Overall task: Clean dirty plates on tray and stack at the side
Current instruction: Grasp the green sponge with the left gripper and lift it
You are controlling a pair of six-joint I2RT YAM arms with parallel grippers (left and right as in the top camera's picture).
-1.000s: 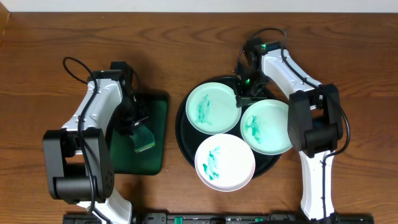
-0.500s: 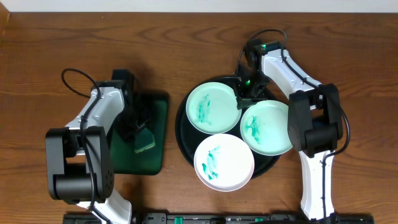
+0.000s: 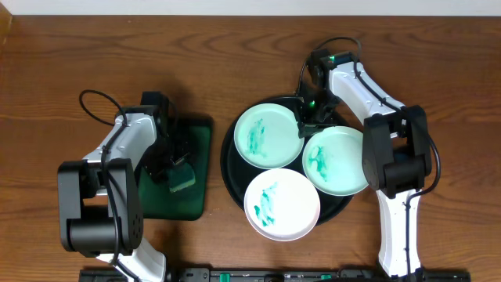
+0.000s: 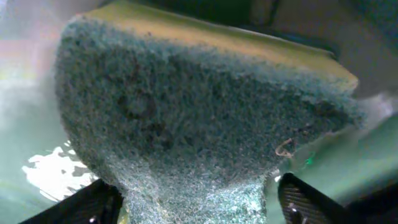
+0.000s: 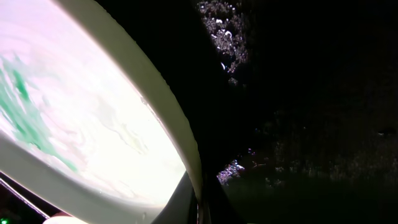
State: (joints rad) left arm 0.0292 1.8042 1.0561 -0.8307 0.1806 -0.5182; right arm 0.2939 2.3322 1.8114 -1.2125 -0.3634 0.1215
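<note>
1 sponge (image 3: 185,182) on 1 green tray (image 3: 196,133), my L pincer (image 3: 175,163) straddling it, can't tell if gripping. 3 teal-smeared plates (image 3: 268,135) (image 3: 282,204) (image 3: 337,160) on 1 black tray (image 3: 228,168). My R pincer (image 3: 307,119) closed, betw. the 2 back plates' rims.

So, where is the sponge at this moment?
In the overhead view, the sponge lies on the green tray on the left side, just at the left pincer and left of the black tray.

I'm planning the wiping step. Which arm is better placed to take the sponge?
Left. The left tool is open at the sponge on the green tray, a finger on each side. The right tool is shut by the plates on the black tray.
</note>
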